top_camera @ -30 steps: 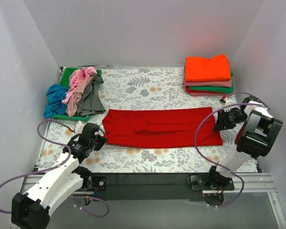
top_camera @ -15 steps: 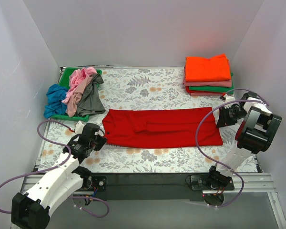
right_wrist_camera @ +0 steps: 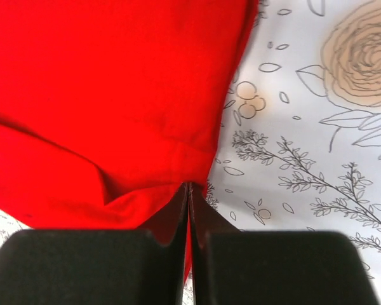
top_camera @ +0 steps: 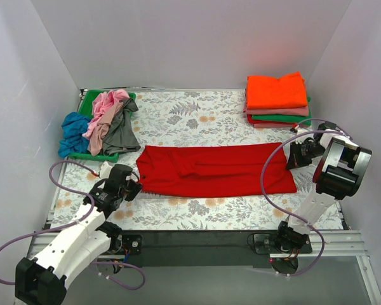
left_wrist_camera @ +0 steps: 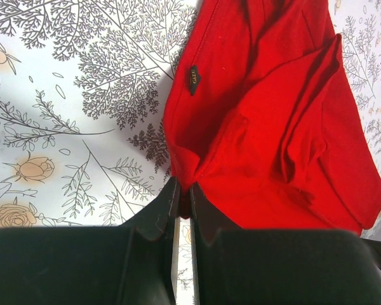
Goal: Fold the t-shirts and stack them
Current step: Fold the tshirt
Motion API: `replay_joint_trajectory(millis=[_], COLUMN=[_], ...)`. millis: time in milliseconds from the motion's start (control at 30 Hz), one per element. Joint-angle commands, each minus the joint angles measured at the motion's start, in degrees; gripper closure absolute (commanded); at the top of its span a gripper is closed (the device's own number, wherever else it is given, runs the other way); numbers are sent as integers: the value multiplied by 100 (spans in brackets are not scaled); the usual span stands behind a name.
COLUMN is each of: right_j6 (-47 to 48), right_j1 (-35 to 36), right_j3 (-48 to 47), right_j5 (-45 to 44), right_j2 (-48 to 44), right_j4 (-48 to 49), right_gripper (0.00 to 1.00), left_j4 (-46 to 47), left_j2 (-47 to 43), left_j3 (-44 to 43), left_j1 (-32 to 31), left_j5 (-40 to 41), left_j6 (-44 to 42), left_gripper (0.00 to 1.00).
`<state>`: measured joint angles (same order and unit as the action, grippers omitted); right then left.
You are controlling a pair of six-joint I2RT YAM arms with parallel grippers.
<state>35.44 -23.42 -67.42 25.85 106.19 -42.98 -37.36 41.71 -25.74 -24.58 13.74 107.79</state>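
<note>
My left fingers (left_wrist_camera: 175,196), nearest me, are pressed together on a fold at the near-left corner of the large bright red cloth t-shirt (top_camera: 216,170). A sliver of red shows between the tips. My right fingers (right_wrist_camera: 184,198) are closed at the hem at the shirt's right end. The shirt lies flat as a long strip folded lengthwise, running left to right across the middle of the floral-clothed desk (top_camera: 178,210).

At the far left, a shallow green plastic tray (top_camera: 86,100) holds a loose heap of unfolded shirts. A pink shirt (top_camera: 106,103) lies toward the far side, with a dusty-pink shirt (top_camera: 99,136) below it. A dark grey shirt (top_camera: 122,132) spills over the right rim, ending near the red one. A blue shirt (top_camera: 71,132) hangs over the tray's left rim.

At the far right corner sits the folded stack. An orange shirt (top_camera: 276,91) is on top, then a pink layer (top_camera: 279,112), a green layer (top_camera: 286,119) and a red edge (top_camera: 260,123) at the bottom.

Only the overhead camera shows me the tray and the stack; the wrist cameras show just red cloth and flower print. The left wrist camera picks out a small dark label with gold lettering (left_wrist_camera: 193,79) sewn into the shirt, too small to read from above. The fingertips are clear only from the wrists.
</note>
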Motion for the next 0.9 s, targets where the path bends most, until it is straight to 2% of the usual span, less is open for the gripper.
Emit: replay_joint_trajectory(millis=[0,167,467,567,600,667,700,767,800,867], right_j6=[-388,-547,-407,-249,-48,111,321,542,621,753], right_j1=[22,13,13,13,30,179,284,730,916,1531], right_j3=[-88,-26,62,-8,-69,-105,-140,-149,-158,-289], right_j5=[-421,-931,-810,-416,-248,103,174,419,500,771], right_j2=[-63,-169,-432,-713,-862,-994,-1100,-1206,-1293,-1347], right_j4=[641,897,853,678,503,309,204,-52,-139,-298], right_gripper=[96,99,99,96,89,84,81,76,73,70], left_j4=[-148,-376,-500,-482,-482,-508,-578,-649,-736,-842], left_j2=[-111,-216,-234,-243,-243,-251,-251,-278,-304,-339], left_j3=[-1,-72,-72,-89,-116,-142,-212,-291,-326,-467], left_j1=[23,32,23,32,32,23,23,32,32,32], left_j5=[217,366,323,235,200,191,191,226,235,252], left_j6=[102,277,383,322,304,269,260,260,269,260], left_gripper=[100,100,100,100,100,100,98,88,73,59])
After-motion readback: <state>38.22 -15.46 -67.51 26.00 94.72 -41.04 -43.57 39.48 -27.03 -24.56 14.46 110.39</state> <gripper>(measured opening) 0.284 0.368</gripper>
